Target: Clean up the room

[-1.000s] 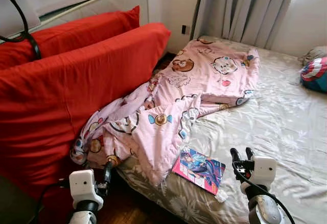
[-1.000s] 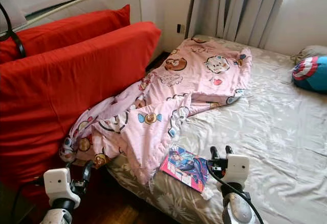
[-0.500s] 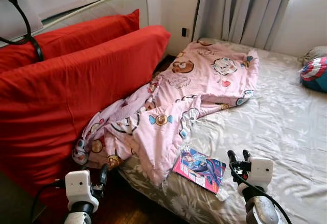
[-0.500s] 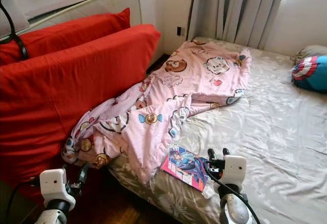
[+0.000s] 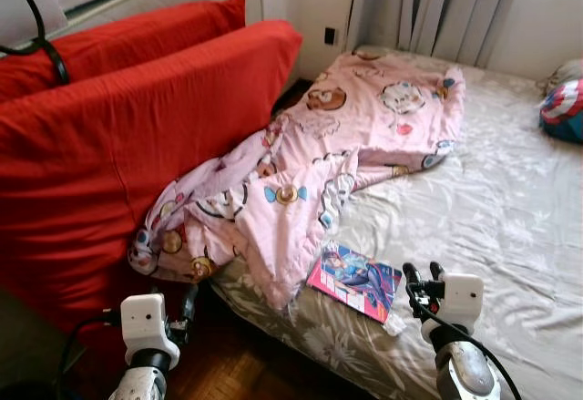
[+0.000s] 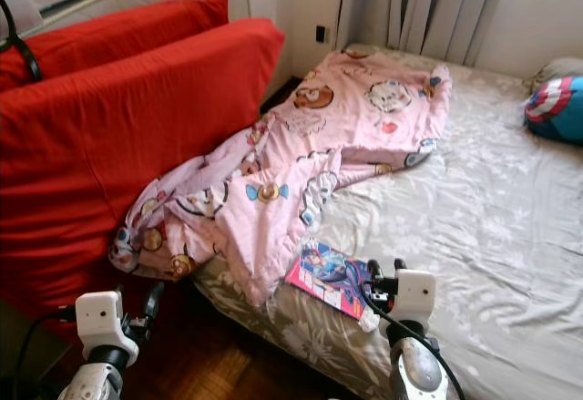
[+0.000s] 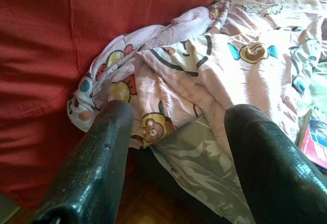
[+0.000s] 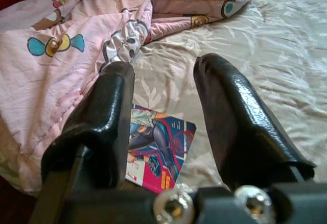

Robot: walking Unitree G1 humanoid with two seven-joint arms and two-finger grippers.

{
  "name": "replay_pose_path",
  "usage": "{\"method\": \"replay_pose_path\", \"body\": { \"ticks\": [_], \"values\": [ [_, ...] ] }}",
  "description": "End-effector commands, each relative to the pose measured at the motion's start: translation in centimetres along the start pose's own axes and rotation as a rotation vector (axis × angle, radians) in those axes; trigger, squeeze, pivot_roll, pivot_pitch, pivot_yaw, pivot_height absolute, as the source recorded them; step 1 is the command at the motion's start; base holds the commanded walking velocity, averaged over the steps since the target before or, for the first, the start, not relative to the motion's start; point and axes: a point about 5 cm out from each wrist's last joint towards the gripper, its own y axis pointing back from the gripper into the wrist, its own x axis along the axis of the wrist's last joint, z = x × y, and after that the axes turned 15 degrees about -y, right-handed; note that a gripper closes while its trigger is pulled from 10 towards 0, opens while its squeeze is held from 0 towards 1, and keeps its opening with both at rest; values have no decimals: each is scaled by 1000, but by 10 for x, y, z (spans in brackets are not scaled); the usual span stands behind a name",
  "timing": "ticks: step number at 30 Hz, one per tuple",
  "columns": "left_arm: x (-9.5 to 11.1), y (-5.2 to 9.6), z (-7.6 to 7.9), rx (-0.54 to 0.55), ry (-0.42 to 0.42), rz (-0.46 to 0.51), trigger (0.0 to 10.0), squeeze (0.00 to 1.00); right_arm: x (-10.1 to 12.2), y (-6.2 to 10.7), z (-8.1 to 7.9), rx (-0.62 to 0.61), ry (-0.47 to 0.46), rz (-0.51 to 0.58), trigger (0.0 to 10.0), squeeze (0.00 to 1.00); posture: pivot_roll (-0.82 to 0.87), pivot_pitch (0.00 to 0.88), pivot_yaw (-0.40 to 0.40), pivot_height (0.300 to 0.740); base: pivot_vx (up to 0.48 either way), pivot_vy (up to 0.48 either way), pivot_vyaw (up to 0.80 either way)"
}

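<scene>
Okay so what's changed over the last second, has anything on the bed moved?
Only the camera: the whole view has shifted, so the head moved. Both open grippers, left and right, still hover empty, grasping nothing. The pink blanket, the comic book and the red cushions lie as before.

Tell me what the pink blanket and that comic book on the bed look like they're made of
The pink blanket looks like soft, matte woven cloth, probably cotton: it rumples into loose folds and shows no sheen. The comic book looks like paper with a glossy printed cover: it lies flat and thin, its colours bright and slightly reflective, possibly in a clear sleeve.
</scene>
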Motion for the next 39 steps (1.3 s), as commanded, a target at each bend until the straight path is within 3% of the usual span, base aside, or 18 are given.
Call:
{"method": "replay_pose_path", "body": {
  "ticks": [1,15,20,23,31,39],
  "values": [
    [1,1,1,-4,8,-5,10000,0,-2,0,-1,1,2,-20,10000,0,-131,157,5,670,0,0,0],
    [4,-2,-1,-34,-9,-4,10000,0,1,0,-8,33,-7,0,10000,0,-129,177,6,665,0,0,0],
    [5,-3,0,-45,14,-8,10000,0,-6,-2,-8,39,11,-63,10000,0,-126,182,0,660,0,0,0],
    [6,-5,2,-64,4,-5,10000,0,-3,-2,-10,62,18,-33,10000,0,-128,185,-1,636,0,0,0],
    [10,-14,5,-93,-3,14,10000,0,2,-4,-13,89,15,-18,10000,0,-133,188,-4,636,0,0,0],
    [13,-17,10,-71,40,13,10000,0,1,-4,-13,86,11,-14,10000,0,-137,187,-2,636,0,0,0]
  ]
}}
